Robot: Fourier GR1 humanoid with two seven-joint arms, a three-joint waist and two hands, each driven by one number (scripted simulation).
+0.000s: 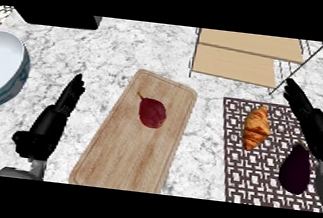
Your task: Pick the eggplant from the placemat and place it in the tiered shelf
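The dark purple eggplant (296, 169) is seen lying on the patterned brown placemat (242, 175), beside the right robot hand (313, 120), whose fingers are straight; nothing is held by either robot hand.

Bright, even light covers the marble counter (126, 51); shadows are faint, with no glare or blur.

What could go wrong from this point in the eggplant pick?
1. The croissant lies beside the eggplant on the placemat; the right hand, open just above, might knock it while closing in.
2. The tiered shelf has thin wire sides, so the eggplant may catch on them when carried over.
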